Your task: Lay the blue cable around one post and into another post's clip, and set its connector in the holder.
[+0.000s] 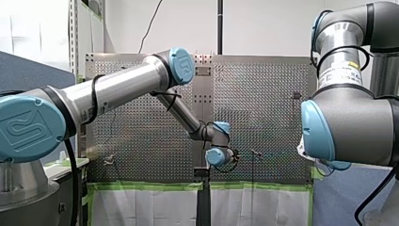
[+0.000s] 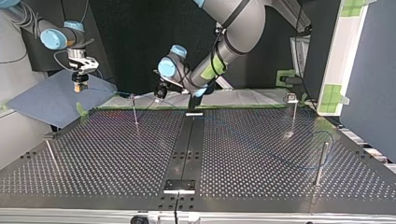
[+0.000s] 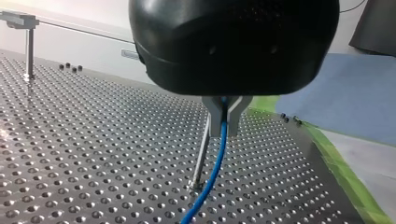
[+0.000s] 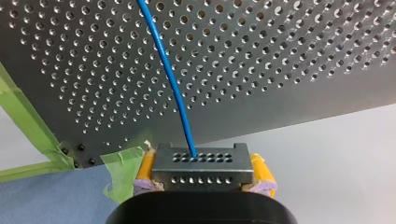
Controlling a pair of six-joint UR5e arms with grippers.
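Note:
My left gripper [image 3: 224, 129] is shut on the blue cable [image 3: 215, 168], which runs down from its fingers past a thin post [image 3: 201, 158] to the perforated table. In the top view this gripper [image 2: 160, 92] hangs over the table's far edge, beside a post [image 2: 134, 109]. My right gripper [image 4: 203, 171], with yellow pads, is shut on the grey metal connector [image 4: 203, 163]. The cable [image 4: 168, 70] leaves the connector's top face. In the top view my right gripper [image 2: 80, 85] hovers off the table's far left corner. A faint loop of cable [image 2: 301, 167] lies near the posts at the right.
A post topped by a clip [image 2: 292, 99] stands at the top view's far right, a plain post [image 2: 320, 163] nearer, and another post [image 2: 51, 156] at the left. A black bracket [image 2: 180, 185] sits on the centre strip near the front edge. Green tape [image 4: 25, 121] lines the table edge.

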